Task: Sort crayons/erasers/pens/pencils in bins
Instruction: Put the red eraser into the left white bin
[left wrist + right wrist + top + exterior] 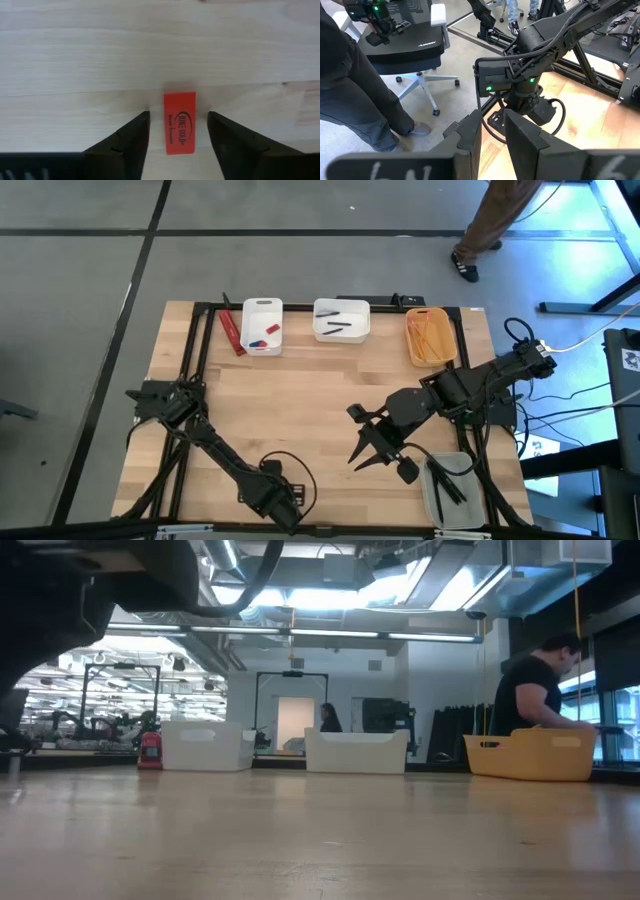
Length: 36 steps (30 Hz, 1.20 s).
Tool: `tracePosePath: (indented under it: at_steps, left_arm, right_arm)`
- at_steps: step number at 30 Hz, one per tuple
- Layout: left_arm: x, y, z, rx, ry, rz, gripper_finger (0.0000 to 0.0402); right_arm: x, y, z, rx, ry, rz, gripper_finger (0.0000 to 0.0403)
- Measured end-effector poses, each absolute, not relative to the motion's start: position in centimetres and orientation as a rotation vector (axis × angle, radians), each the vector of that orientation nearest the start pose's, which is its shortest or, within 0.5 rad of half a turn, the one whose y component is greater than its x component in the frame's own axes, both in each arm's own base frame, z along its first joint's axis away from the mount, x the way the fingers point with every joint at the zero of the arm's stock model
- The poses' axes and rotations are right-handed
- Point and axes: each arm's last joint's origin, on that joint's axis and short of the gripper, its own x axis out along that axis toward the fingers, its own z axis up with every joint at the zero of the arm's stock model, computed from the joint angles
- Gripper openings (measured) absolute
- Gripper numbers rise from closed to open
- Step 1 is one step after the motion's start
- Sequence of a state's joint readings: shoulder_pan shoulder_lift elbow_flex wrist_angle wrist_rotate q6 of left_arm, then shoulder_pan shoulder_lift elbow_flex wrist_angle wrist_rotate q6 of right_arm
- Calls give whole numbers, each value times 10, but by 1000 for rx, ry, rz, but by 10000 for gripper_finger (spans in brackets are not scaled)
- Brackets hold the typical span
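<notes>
left gripper [177, 132] spread wide, straddling red eraser [180, 123] flat on worktop [150, 50]; eraser's long axis runs parallel with fingers, so just close.

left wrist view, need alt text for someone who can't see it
A small red eraser with dark printed lettering lies flat on the pale wooden table, centred between the two dark fingers of the left claw, which stands open around it without touching. Nothing else is in view.
</notes>
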<state>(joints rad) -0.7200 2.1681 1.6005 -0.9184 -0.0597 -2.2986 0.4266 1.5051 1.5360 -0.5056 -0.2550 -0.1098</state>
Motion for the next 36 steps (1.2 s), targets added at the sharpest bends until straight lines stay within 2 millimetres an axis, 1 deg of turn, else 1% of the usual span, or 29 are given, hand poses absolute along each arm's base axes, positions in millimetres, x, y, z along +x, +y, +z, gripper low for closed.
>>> tracePosePath:
  at_steps: [11, 17, 21, 36]
  left_arm:
    - [311, -271, 142, -1252, 1169, 1157, 96]
    - [311, -271, 142, -1251, 1169, 1158, 57]
    - [311, -271, 142, -1250, 1168, 1157, 49]
    - [311, -271, 142, -1192, 1201, 1099, 47]
  right_arm:
    - [298, 143, 391, -145, 445, 694, 85]
    - [298, 143, 391, -145, 445, 694, 85]
    - [298, 143, 391, -145, 445, 694, 85]
    - [298, 143, 391, -145, 445, 694, 85]
